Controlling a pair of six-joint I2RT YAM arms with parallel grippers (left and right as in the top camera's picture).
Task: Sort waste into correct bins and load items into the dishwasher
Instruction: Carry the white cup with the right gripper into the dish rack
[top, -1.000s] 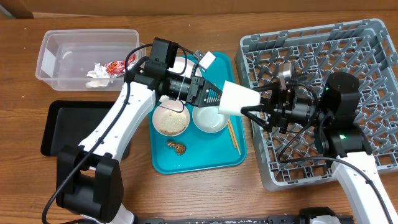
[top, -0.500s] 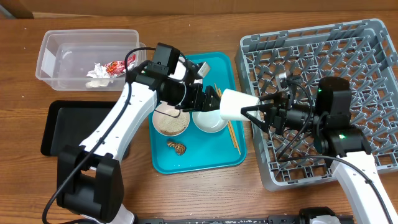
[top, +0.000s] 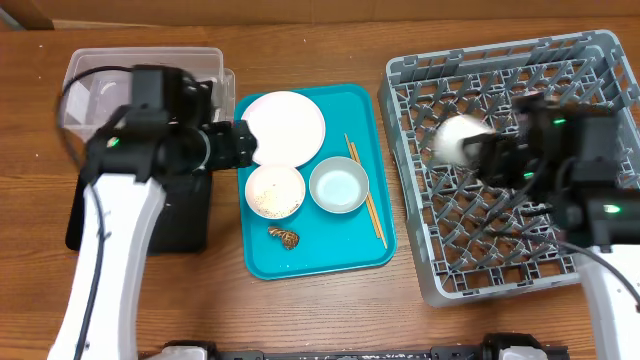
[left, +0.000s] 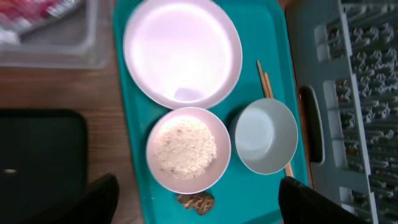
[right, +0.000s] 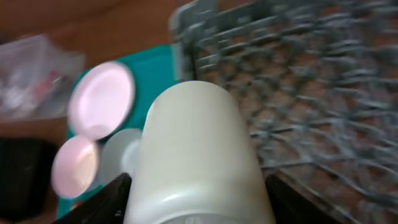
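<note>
Overhead, your right claw (top: 482, 155) grips the cup (top: 455, 135) over the rack (top: 560, 60); left claw (top: 245, 145) gapes empty; plate (top: 285, 127), bowls (top: 338, 186) not yet loaded.

Robot lab bench: wooden table (top: 320, 320), dish rack (top: 520, 70)

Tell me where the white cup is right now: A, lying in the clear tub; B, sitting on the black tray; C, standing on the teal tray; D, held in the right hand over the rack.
D: the cup is gripped in the right hand, which holds it above the rack.
</note>
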